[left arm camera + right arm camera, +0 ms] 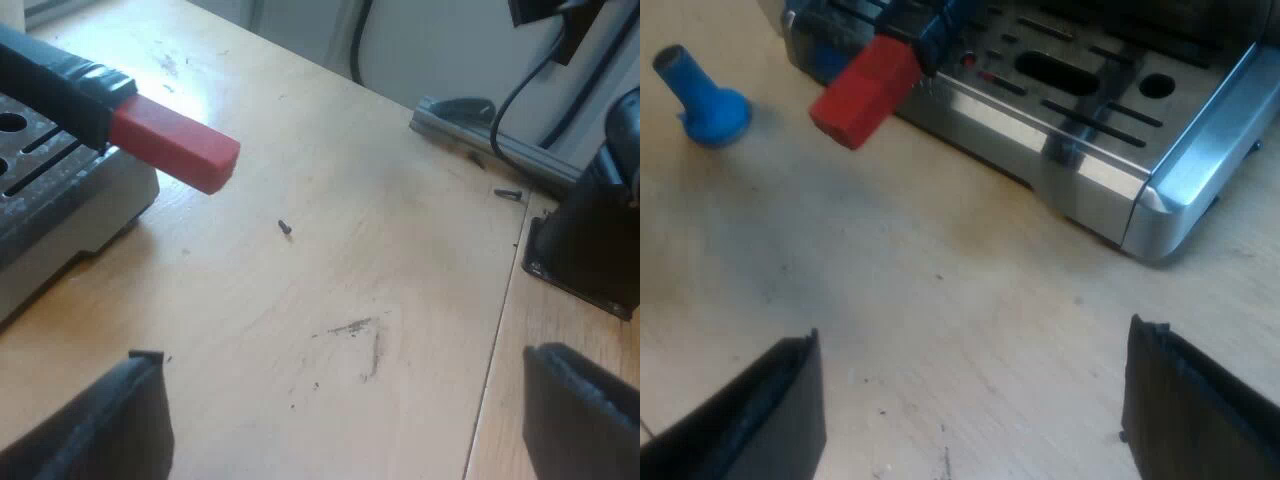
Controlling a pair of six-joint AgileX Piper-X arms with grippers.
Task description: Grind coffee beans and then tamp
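Left pincer (345, 355) and right pincer (972, 335): both spread, empty, low over the pale wooden tabletop (400, 250). The dark handle with red end (862, 92) juts from the silver espresso machine (1090, 170); the blue flared tamper (705, 100) stands nearby. Recommendation: grip the handle squarely and keep it level.

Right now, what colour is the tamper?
The tamper is blue; right wrist view shows it best.

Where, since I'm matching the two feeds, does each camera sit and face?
Left wrist view: on left arm, looking down at table, red handle end, drip tray; open left pincer.
Right wrist view: on right arm, looking down at espresso machine, blue tamper; open right pincer.
Both share the red handle end and drip tray.
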